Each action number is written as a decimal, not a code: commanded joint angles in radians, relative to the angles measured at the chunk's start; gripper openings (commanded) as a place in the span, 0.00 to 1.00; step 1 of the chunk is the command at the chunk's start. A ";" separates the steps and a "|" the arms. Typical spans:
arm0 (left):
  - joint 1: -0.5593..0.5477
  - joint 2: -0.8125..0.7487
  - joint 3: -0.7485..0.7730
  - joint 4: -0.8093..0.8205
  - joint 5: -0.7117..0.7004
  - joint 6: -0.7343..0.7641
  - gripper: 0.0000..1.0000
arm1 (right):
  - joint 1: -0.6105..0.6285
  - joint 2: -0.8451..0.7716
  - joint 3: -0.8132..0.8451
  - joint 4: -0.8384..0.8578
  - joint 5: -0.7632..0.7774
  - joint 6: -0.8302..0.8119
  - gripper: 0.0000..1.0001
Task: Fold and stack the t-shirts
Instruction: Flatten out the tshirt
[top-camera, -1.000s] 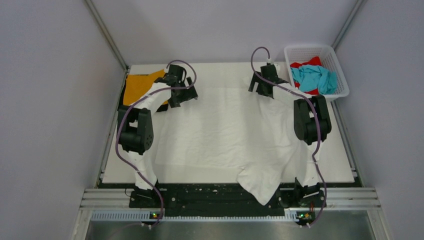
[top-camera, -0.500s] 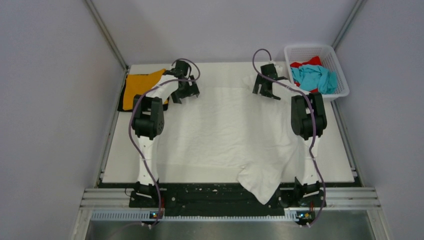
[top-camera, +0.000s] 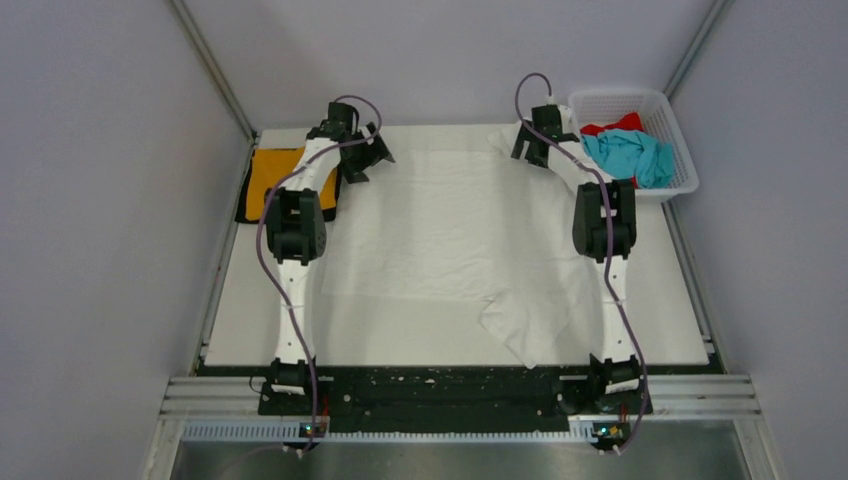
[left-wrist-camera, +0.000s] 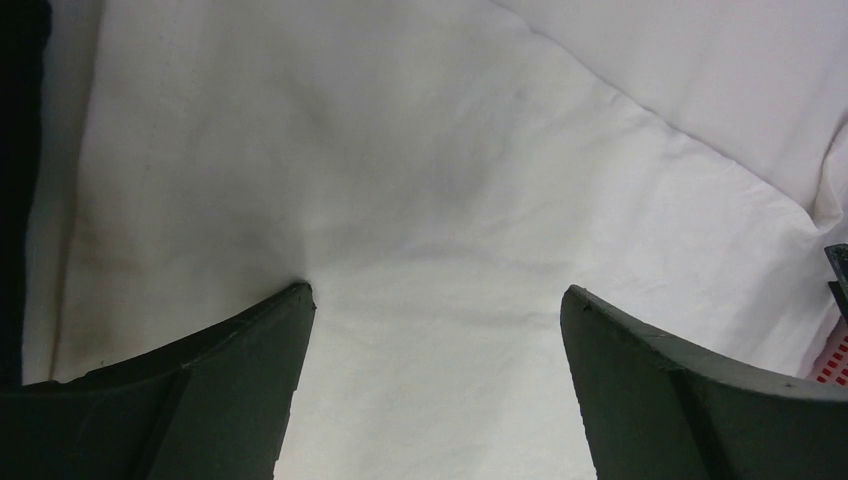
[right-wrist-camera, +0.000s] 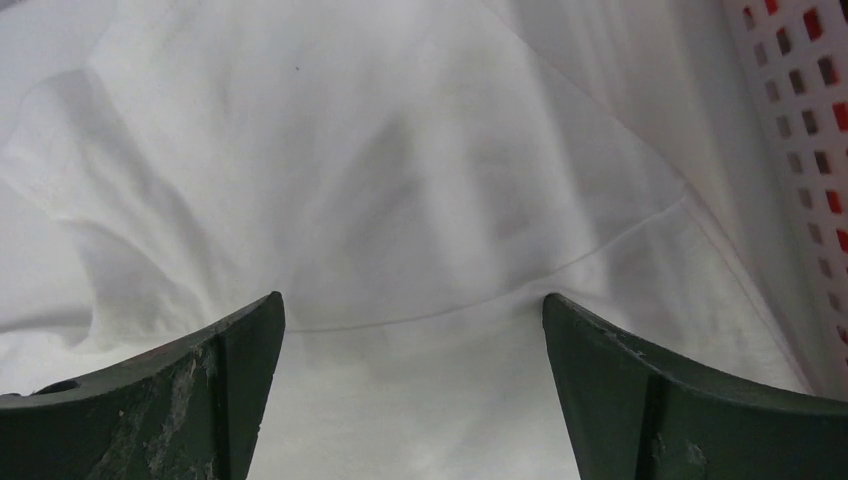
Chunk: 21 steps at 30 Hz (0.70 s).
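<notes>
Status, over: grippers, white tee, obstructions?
Left gripper open, right gripper open, both over tee's far edge. White tee spread flat, near corner rumpled. Basket beside right gripper.

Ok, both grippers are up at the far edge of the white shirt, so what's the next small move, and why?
Probably keep the right gripper at the white t-shirt's far edge and ease it slightly farther back. Both it and the left gripper are open, holding nothing, and the shirt lies spread except for the bunched near right corner.

The right gripper (right-wrist-camera: 411, 300) stands wide apart over the creased white t-shirt (right-wrist-camera: 400, 150), the white mesh basket (right-wrist-camera: 800, 120) alongside.
</notes>
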 joint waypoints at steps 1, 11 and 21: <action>0.006 0.070 -0.004 0.028 0.013 0.000 0.99 | -0.019 0.070 0.107 -0.014 -0.069 -0.041 0.99; -0.007 -0.188 -0.059 0.025 0.016 0.064 0.99 | 0.000 -0.118 0.102 0.009 -0.132 -0.169 0.99; -0.051 -0.755 -0.733 0.042 -0.193 0.016 0.99 | 0.054 -0.577 -0.494 0.236 -0.075 -0.159 0.99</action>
